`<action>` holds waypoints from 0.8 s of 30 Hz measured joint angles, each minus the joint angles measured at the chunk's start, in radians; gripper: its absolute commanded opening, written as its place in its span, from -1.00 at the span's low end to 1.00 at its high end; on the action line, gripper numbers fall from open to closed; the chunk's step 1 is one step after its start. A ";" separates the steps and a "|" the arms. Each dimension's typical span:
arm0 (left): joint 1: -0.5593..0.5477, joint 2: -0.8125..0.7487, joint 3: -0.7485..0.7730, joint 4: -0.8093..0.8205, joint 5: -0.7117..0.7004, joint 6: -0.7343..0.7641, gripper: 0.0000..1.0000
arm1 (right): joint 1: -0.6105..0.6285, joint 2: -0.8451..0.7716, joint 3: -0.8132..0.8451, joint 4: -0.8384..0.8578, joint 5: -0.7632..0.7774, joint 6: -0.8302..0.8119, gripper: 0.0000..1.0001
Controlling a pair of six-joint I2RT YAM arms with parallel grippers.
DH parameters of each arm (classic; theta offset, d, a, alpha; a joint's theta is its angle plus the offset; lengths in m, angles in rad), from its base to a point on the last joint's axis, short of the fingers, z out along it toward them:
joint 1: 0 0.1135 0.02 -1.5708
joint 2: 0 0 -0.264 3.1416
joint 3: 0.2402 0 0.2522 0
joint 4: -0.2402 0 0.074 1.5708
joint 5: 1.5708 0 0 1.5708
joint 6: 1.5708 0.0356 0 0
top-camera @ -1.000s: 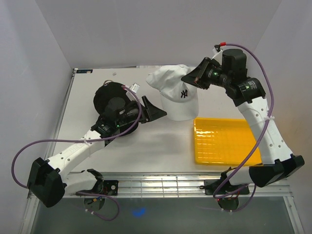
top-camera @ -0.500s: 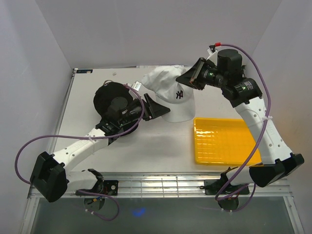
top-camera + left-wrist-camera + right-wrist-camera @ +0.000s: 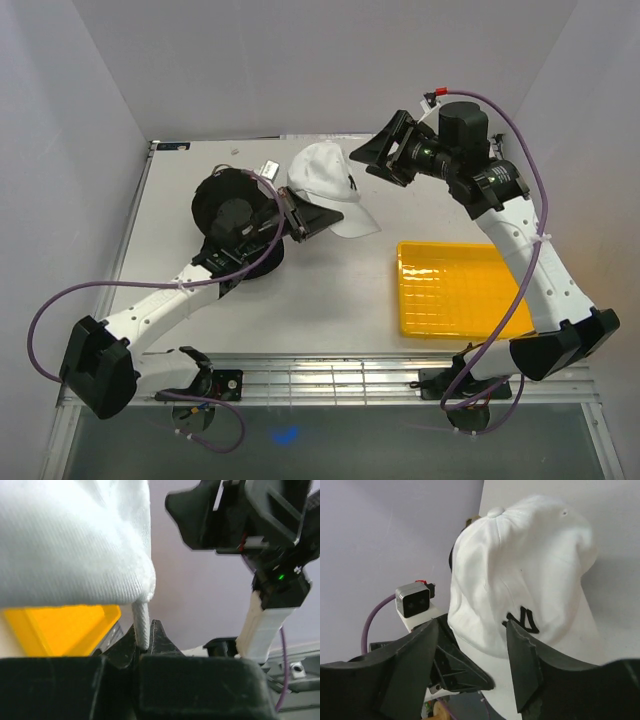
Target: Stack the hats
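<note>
Links [image 3: 150, 310] are white, cables [image 3: 29, 335] purple, joints [image 3: 95, 365], left end effector [image 3: 335, 220] and right end effector [image 3: 365, 160] black.

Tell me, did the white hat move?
Yes. The white hat moved left, farther from the tray.

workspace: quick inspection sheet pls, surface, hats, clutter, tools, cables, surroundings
surface: pale grey table, no spills or marks seen
hats: white cap at the rear centre, held by its edge; black cap to its left, partly under the left arm; other hats not seen
clutter: yellow tray at the right front, apart from both caps
tools: left tool shut on the white cap's edge; right tool open, beside the cap's crown, not gripping it
cables: purple cables loop along each arm, none lying across the caps
surroundings: plain pale walls on three sides, metal frame with a grate along the front, grey floor beyond
</note>
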 measured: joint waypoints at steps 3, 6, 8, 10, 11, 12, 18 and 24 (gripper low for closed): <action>0.094 -0.012 0.000 0.038 0.009 -0.158 -1.00 | -0.001 0.001 0.001 0.000 0.023 -0.012 0.54; 0.297 -0.006 -0.002 0.172 0.013 -0.388 -1.00 | -0.016 0.001 0.002 0.001 0.024 -0.016 0.55; 0.430 0.016 -0.002 0.295 -0.002 -0.543 -1.00 | -0.025 0.001 0.002 0.001 0.024 -0.016 0.55; 0.503 0.041 -0.002 0.385 -0.008 -0.634 -1.00 | -0.032 0.002 0.002 0.003 0.022 -0.016 0.55; 0.521 0.054 -0.002 0.420 -0.007 -0.671 -1.00 | -0.033 0.004 0.002 0.004 0.016 -0.016 0.55; 0.526 0.064 -0.002 0.446 -0.004 -0.694 -1.00 | -0.033 0.006 0.003 0.006 0.012 -0.015 0.55; 0.539 0.192 -0.001 0.722 0.067 -0.782 -1.00 | -0.006 0.073 0.009 0.062 -0.045 0.000 0.53; 0.600 0.346 0.027 0.819 0.142 -0.807 -1.00 | 0.052 0.179 0.017 0.154 -0.121 0.064 0.53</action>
